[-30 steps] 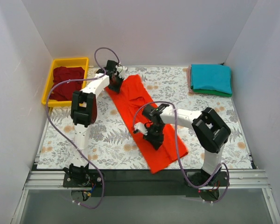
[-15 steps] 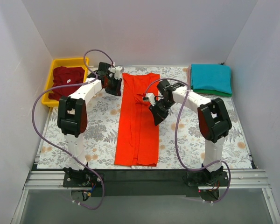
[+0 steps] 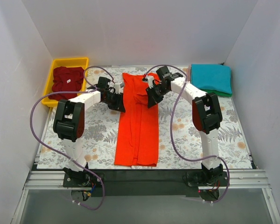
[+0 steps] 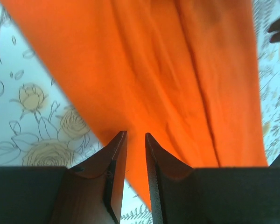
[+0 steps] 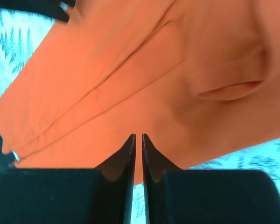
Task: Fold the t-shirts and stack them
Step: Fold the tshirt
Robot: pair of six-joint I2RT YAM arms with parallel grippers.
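Observation:
The bright orange-red t-shirt (image 3: 137, 130) lies as a long narrow strip down the middle of the table, flat. My left gripper (image 3: 120, 103) is at its left edge near the far end, jaws a narrow gap apart, holding nothing; in the left wrist view (image 4: 135, 135) the cloth (image 4: 168, 70) lies beyond the tips. My right gripper (image 3: 150, 100) is over the shirt's right edge, opposite the left one. In the right wrist view (image 5: 138, 136) its jaws are almost together over the cloth (image 5: 130, 70). The maroon shirt (image 3: 67, 79) is crumpled. The teal shirt (image 3: 212, 77) lies folded on the green one (image 3: 214, 93).
The yellow plastic bin (image 3: 70, 59) holding the maroon shirt stands at the far left. The folded stack is at the far right corner. The floral table cloth (image 3: 98, 135) covers the table. White walls close in three sides.
The shirt went from lying diagonally to a straight strip. My right gripper moved from the shirt's middle up to its far right edge; my left gripper moved from the far corner down the left edge.

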